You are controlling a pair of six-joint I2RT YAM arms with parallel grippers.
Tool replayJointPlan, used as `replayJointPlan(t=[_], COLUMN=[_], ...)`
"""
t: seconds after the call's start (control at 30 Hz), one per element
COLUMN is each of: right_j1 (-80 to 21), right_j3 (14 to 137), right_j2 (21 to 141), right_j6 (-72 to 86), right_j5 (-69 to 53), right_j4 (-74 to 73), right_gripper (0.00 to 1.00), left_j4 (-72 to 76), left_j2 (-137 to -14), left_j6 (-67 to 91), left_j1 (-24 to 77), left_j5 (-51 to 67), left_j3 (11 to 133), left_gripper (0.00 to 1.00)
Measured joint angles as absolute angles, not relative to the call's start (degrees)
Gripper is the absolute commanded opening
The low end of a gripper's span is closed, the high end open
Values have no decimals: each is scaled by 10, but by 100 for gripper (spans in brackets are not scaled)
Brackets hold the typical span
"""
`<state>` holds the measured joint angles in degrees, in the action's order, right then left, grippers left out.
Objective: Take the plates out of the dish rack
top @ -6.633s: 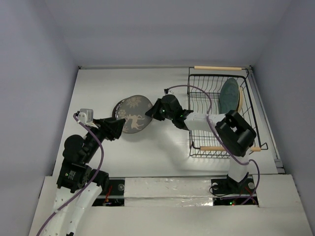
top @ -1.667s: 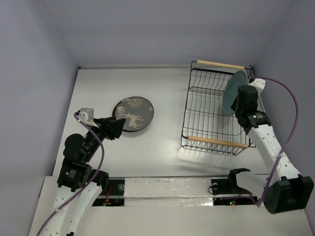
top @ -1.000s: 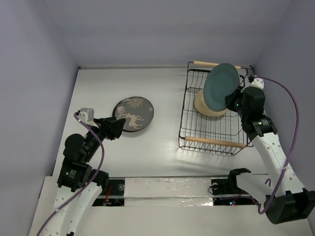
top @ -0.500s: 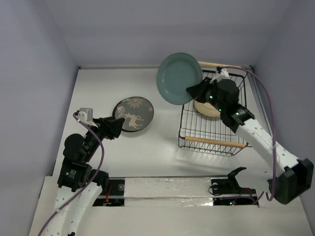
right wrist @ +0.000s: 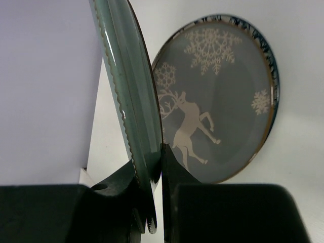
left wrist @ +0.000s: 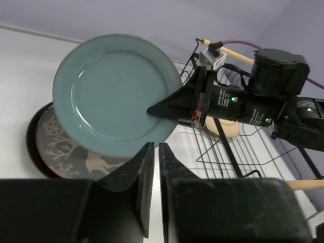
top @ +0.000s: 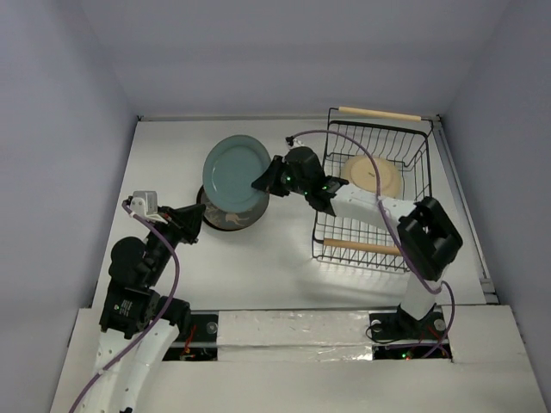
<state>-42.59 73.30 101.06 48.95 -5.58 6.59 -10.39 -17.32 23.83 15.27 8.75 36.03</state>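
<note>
plates are leaving the dish rack (top: 362, 234) one by one. half a second ago the teal plate (top: 236, 172) was above the rack's far left corner. now the right gripper (top: 265, 181) pinches its rim and holds it tilted over the deer plate (top: 228, 222), which lies flat on the left half of the table. the left gripper (top: 196, 212) waits beside the deer plate with jaws almost together, holding nothing. i judge only the lowering is left for this plate. after that the tan plate (top: 372, 175), flat in the rack, remains.

Right arm (top: 357, 205) reaching left, jaws clamped; left arm (top: 138, 268) folded, jaws closed.
</note>
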Motion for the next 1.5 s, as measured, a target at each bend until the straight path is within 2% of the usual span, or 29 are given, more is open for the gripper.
replayJointPlan(t=[0.1,0.23,0.6,0.7,0.8,0.9,1.0,1.13,1.37,1.5], right_j1=[-429,-429,-441,-444,-450,-456,-463,-474,-504,-514], right_j3=[741,743,753,753,753,753,753,753,751,733], right_j2=[1045,1071,1149,1150,1150,1149,1148,1138,1077,1016], right_j6=[509,529,568,571,568,557,535,497,437,413], right_j5=[-61,-63,-77,-80,-81,-82,-80,-74,-39,-25], right_j4=[76,87,120,130,143,138,126,86,7,-15], right_gripper=[0,1,16,31,53,68,74,89,89,71], left_j4=[-107,-107,-110,-110,-110,-110,-110,-110,-110,-110], left_j2=[-172,-171,-171,-170,-170,-168,-165,-163,-161,-158], left_j6=[239,239,239,239,240,241,241,241,241,241], left_j1=[153,153,153,153,153,153,153,153,153,153], left_j5=[83,76,70,70,70,70,70,70,70,70], left_j3=[360,360,360,360,360,360,360,360,360,360], left_gripper=[0,0,0,3,6,9,10,11,13,14])
